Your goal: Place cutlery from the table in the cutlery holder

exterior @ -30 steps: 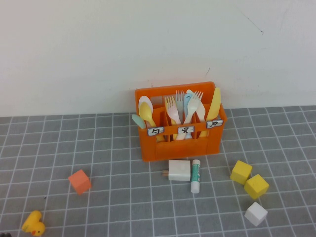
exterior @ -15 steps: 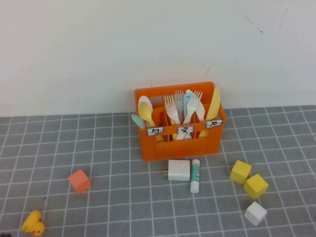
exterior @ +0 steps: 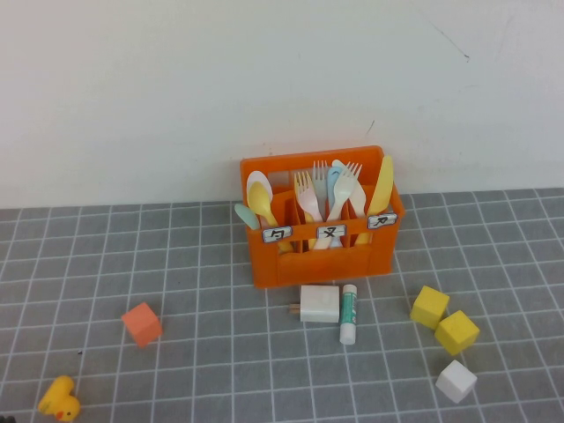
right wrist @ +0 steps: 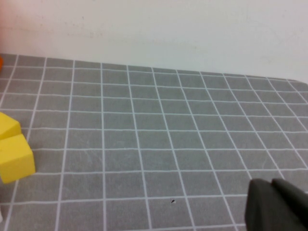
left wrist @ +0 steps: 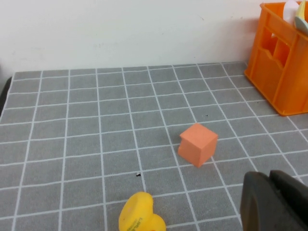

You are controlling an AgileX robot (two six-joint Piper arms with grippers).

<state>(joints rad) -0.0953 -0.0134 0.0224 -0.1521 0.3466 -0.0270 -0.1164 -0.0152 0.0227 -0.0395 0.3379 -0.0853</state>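
Your pale-yellow spoon (exterior: pixel 262 203) already stands in the left compartment of the orange holder (exterior: pixel 322 256). Left gripper (left wrist: pixel 274 202) hangs near the orange cube (left wrist: pixel 197 143), right gripper (right wrist: pixel 276 204) over bare tabletop (right wrist: pixel 144 120); finger state: cannot tell. Risk: reaching again could knock the holder over.

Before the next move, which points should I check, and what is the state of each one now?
1. Yellow spoon in holder, left compartment: ok.
2. No cutlery left on table: ok; only blocks, duck, charger and tube lie there.
3. Holder upright: ok.
4. Left gripper away from holder, near orange block: ok; open or shut: cannot tell.
5. Right gripper over bare table: ok; open or shut: cannot tell.
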